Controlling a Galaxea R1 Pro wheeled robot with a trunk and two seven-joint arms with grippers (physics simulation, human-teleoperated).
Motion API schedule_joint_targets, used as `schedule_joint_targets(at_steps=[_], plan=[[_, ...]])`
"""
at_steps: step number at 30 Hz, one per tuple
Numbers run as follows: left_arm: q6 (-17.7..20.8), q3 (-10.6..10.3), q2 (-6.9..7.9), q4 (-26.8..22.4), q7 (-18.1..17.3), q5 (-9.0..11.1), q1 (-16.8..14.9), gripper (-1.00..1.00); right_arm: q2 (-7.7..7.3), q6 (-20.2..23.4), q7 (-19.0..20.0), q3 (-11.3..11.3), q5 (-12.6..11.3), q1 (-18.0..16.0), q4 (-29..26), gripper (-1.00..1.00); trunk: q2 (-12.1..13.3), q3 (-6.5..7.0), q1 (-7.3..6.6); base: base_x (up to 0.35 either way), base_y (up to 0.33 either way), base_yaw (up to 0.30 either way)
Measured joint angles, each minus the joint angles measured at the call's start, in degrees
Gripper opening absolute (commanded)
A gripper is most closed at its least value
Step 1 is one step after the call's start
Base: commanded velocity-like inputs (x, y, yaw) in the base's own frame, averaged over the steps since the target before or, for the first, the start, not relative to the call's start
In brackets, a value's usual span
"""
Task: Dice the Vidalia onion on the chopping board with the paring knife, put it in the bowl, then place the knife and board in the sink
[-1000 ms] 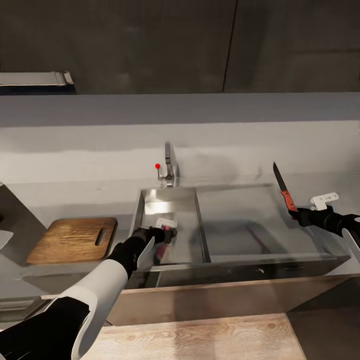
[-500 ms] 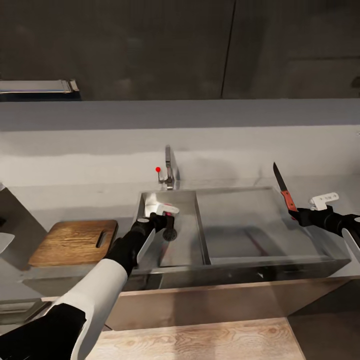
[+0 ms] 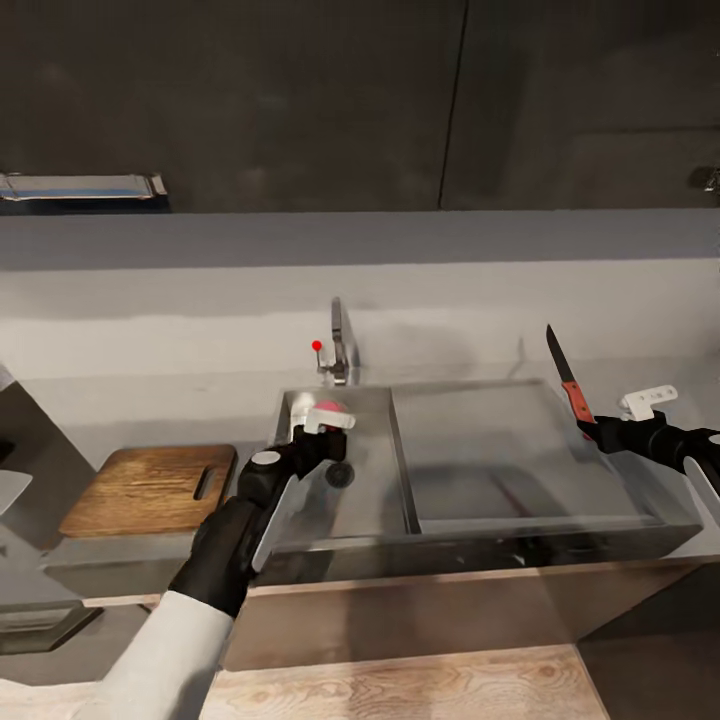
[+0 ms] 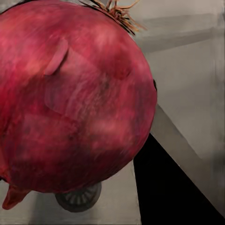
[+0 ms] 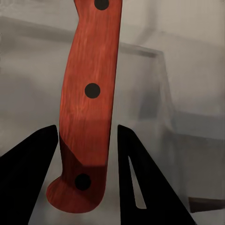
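The Vidalia onion (image 4: 75,93) sits pinched in the left gripper (image 3: 325,430) above the sink (image 3: 400,470), over the basin's left half, with the round drain (image 4: 78,197) below it. It looks firm and round, with a smooth papery skin — probably light, but liable to slip or roll, so a grip across its widest part seems safest. Its dry root tuft (image 4: 115,11) sticks out at one end, so its short axis runs from that tuft through the bulb; how that lines up with the sink I cannot tell.

The right gripper (image 3: 600,432) is clamped on the paring knife (image 3: 568,378), out past the sink's right end, the fingers (image 5: 133,173) closed on the lower part of the red-orange handle. The knife is stiff and light; the handle is the place to hold it. Its long axis stands nearly upright, with the dark blade pointing up and leaning slightly back toward the sink.

The chopping board (image 3: 150,490) lies flat on the countertop (image 3: 180,405) just left of the sink — slot handle nearest the basin.
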Motion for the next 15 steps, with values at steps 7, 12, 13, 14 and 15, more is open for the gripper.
schedule_joint_targets(at_steps=[7, 12, 13, 14, 15], plan=[[5.96, 0.01, 3.49, -11.10, -7.91, 0.04, 4.12, -1.00, 0.00, 0.00, 0.00, 0.00, 0.02, 0.00, 0.00, -1.00, 0.00, 0.64, -0.01, 0.000, 0.000, 0.000], [7.24, 0.14, 8.32, -15.94, -16.63, 0.05, 4.67, -1.00, 0.00, 0.00, 0.00, 0.00, 0.02, 0.00, 0.00, -1.00, -0.01, 1.09, -0.01, 0.000, 0.000, 0.000], [7.43, 0.14, 8.51, -16.25, -16.93, 0.04, 4.68, -1.00, 0.00, 0.00, 0.00, 0.00, 0.02, 0.00, 0.00, -1.00, 0.00, 1.18, -0.01, 0.000, 0.000, 0.000], [10.28, 0.18, 8.92, -17.19, -17.84, 0.02, 4.71, -1.00, 0.00, 0.00, 0.00, 0.00, 0.02, 0.00, 0.00, -1.00, 0.00, 1.27, -0.01, 0.000, 0.000, 0.000], [11.46, 0.18, 8.97, -17.38, -18.00, 0.02, 4.72, -1.00, 0.00, -0.01, 0.00, 0.00, 0.02, 0.00, 0.00, -1.00, 0.00, 1.36, -0.01, 0.000, 0.000, 0.000]])
